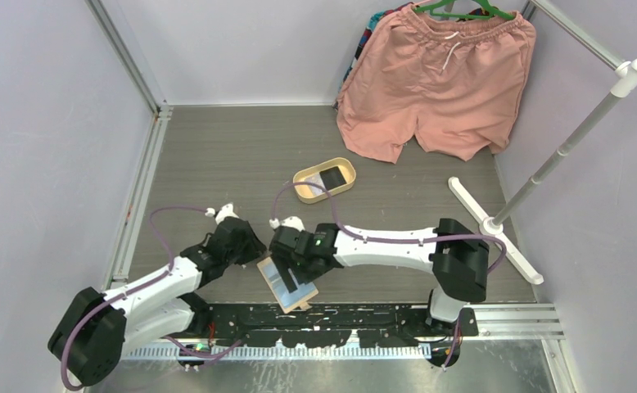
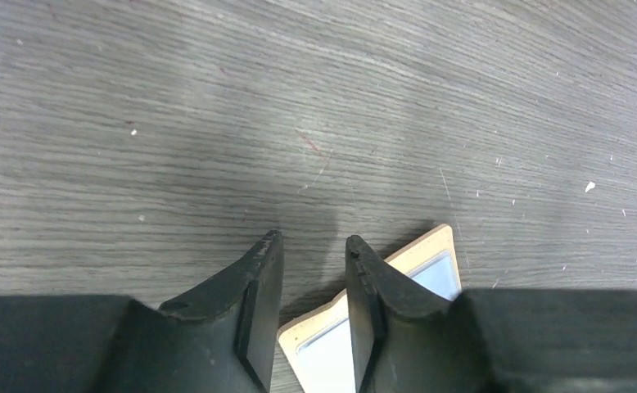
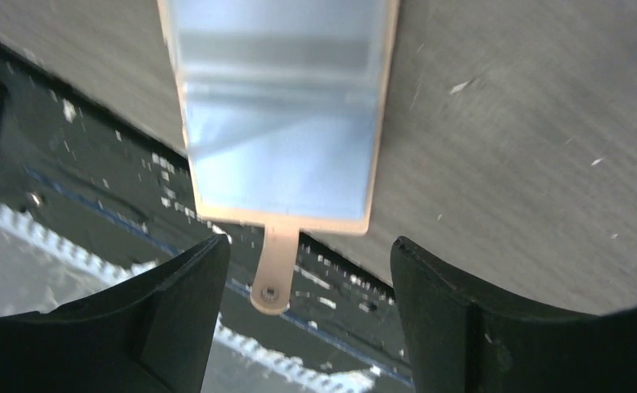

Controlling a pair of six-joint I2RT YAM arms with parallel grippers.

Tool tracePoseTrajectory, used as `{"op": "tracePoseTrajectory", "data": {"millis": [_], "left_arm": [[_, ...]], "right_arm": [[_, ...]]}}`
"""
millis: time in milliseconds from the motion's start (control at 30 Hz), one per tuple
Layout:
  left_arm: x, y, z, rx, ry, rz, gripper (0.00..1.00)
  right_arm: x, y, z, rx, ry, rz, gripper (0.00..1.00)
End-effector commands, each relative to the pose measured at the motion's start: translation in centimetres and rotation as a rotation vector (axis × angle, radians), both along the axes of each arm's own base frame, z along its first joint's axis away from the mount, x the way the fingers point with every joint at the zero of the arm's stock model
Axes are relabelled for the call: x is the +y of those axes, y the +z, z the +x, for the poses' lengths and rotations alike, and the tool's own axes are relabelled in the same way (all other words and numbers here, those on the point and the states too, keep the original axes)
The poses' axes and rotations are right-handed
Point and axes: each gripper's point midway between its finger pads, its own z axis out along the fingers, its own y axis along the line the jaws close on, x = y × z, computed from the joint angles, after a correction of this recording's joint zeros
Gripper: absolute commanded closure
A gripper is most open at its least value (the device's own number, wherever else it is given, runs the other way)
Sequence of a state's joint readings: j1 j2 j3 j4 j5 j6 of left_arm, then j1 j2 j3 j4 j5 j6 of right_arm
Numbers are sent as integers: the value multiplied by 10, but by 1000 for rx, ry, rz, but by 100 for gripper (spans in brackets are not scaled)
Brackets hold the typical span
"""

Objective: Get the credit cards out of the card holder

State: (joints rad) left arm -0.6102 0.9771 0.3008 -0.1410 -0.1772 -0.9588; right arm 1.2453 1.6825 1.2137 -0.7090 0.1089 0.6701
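Tan card holder (image 1: 286,286) lies open; left claw (image 2: 313,239) barely parted, right claw (image 3: 309,246) spread wide; I'd pin the tab (image 3: 270,274) first.

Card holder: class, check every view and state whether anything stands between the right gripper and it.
Nothing visible does. The card holder lies open on the table just ahead of the right gripper, its snap tab pointing toward the open jaws. The left gripper sits at one of the holder's corners, off that path.
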Motion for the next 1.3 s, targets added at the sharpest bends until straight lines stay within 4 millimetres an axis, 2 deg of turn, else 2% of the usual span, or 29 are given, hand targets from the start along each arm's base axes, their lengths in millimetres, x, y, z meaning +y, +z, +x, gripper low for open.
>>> {"op": "tracePoseTrajectory", "data": {"millis": [0, 133, 200, 467, 633, 733, 900, 933, 1033, 1100, 1267], "left_arm": [[-1, 14, 9, -8, -65, 30, 63], [1, 13, 11, 15, -78, 22, 62], [1, 11, 11, 24, -79, 13, 63], [2, 8, 9, 41, -79, 0, 63], [5, 6, 7, 45, -74, 0, 63], [6, 5, 7, 48, -70, -2, 64], [7, 5, 8, 52, -68, -4, 64], [7, 5, 8, 52, -67, -5, 64], [7, 5, 10, 50, -67, -9, 64], [5, 6, 11, 50, -69, -14, 64], [-7, 10, 15, 40, -109, -65, 64]], "right_arm": [[-10, -1, -35, 47, 115, -93, 23], [-8, -6, -57, 107, 165, -96, 24], [-7, -8, -61, 113, 171, -103, 26], [5, -20, -72, 173, 188, -77, 51], [6, -25, -78, 201, 207, -88, 53], [6, -27, -80, 208, 211, -94, 63], [6, -28, -81, 216, 217, -97, 97], [6, -28, -80, 213, 217, -99, 99], [1, -27, -75, 183, 222, -116, 99], [-8, -26, -64, 156, 219, -150, 99], [-31, -21, -15, 67, 226, -209, 99]]}}
